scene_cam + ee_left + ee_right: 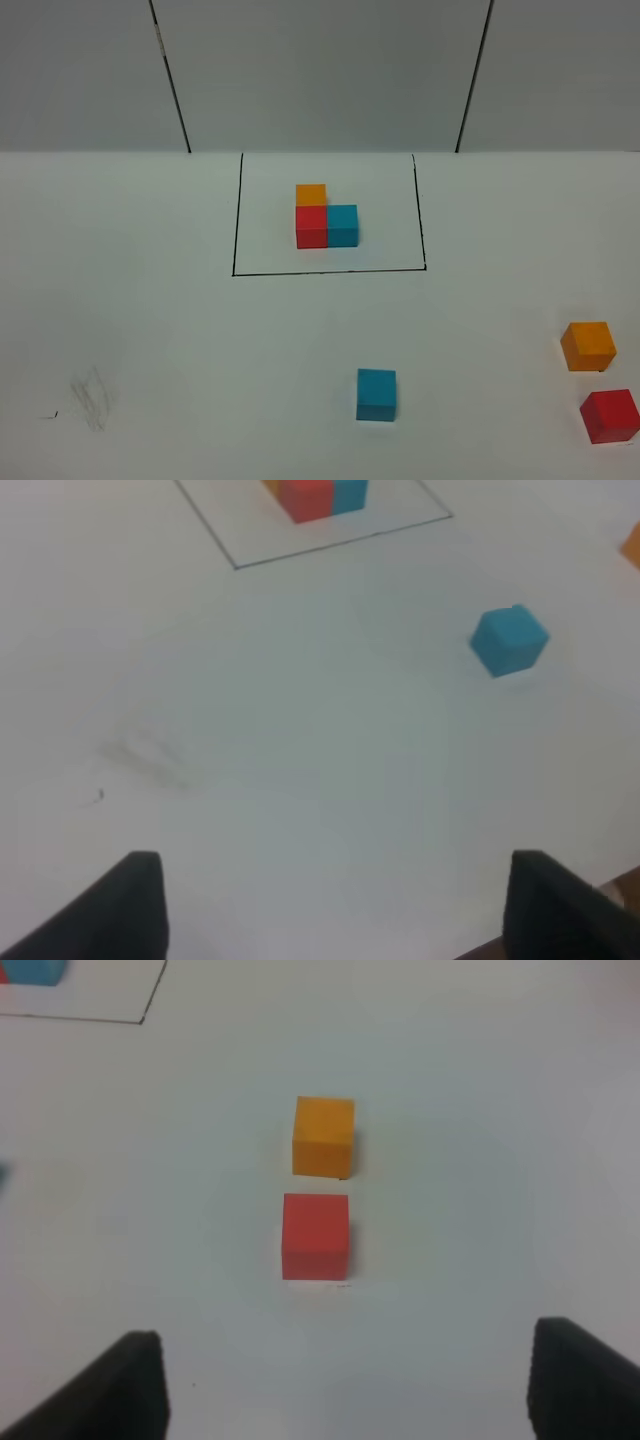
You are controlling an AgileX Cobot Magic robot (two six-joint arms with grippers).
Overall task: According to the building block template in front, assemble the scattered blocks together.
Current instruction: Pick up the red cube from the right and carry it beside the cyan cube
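Left gripper (335, 900) fingers stand wide apart over bare table (300, 740), clamping nothing; the right gripper (350, 1380) is likewise spread and empty. You will find the three loose pieces low in the exterior view: blue cube (376, 393) at lower centre, orange cube (588, 345) and red cube (610, 416) at the lower right edge. The building block template (325, 220) sits upper centre inside its black outline (237, 215).

Risk one: orange and red lie near each other, so a careless close on one may knock the other. Risk two: straying inside the outline would disturb the template.
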